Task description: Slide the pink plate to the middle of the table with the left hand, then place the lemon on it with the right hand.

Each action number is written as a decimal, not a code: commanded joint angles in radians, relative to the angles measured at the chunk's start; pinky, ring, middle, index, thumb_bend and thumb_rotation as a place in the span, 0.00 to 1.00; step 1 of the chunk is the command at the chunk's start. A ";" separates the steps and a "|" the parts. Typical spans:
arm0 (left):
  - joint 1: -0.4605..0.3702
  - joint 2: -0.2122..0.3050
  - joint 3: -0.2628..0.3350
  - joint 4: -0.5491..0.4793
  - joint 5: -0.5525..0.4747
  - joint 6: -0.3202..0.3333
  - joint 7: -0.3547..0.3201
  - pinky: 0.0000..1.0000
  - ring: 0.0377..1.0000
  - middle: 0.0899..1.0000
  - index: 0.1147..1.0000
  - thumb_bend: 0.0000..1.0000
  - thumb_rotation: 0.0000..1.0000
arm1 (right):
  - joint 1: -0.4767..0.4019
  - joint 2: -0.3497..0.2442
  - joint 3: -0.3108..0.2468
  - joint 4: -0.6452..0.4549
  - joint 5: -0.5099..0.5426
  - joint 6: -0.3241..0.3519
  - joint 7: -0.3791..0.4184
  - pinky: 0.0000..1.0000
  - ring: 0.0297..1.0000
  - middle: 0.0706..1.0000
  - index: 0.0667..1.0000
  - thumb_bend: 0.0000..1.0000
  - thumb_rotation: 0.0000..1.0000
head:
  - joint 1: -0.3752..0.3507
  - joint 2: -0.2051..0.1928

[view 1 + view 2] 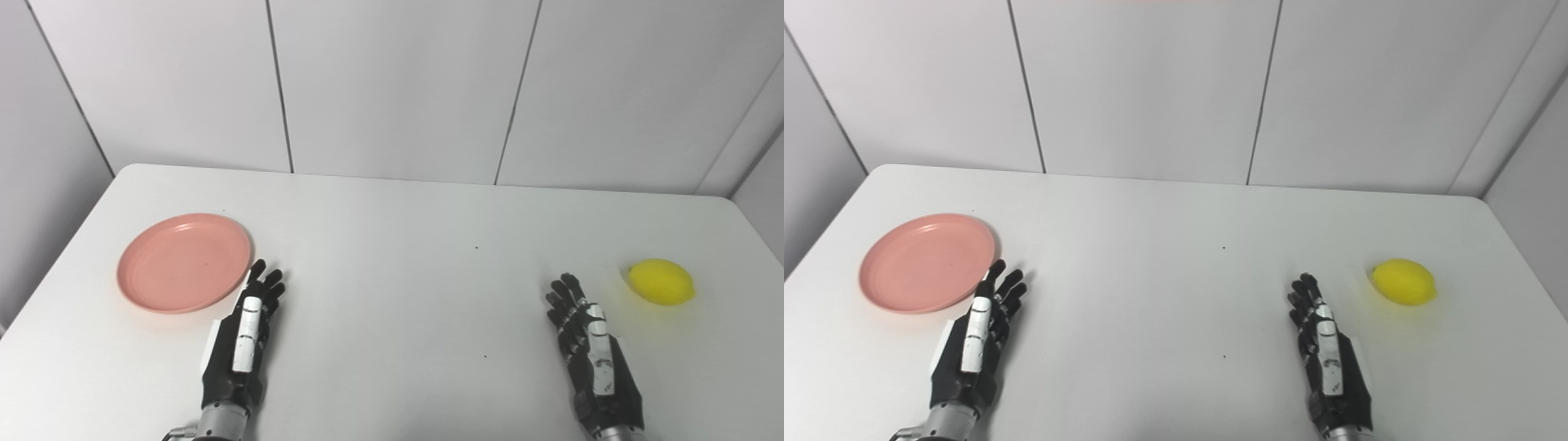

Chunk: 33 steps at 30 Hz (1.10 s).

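The pink plate (184, 262) lies flat on the left part of the white worktop (392, 245), far from its middle. The left hand (244, 334) rests just at the plate's right near rim, fingers straight and slightly spread, holding nothing; touching or not, I cannot tell. The lemon (661, 282) lies right of the empty, flat right hand (589, 349), long axis sideways.
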 commanded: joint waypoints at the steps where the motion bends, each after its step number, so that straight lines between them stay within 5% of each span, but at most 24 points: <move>1: 0.037 -0.037 -0.024 0.024 0.021 -0.006 0.005 0.98 0.93 0.91 0.93 0.60 0.93 | 0.016 -0.014 -0.017 0.030 0.013 -0.022 0.013 1.00 0.97 0.96 0.95 0.76 1.00 | 0.008 -0.005; 33: 0.028 -0.063 -0.078 0.123 0.052 -0.092 0.055 0.98 0.93 0.91 0.94 0.64 0.91 | 0.003 -0.040 -0.056 0.104 0.048 -0.050 0.068 1.00 1.00 1.00 1.00 0.70 1.00 | 0.132 -0.086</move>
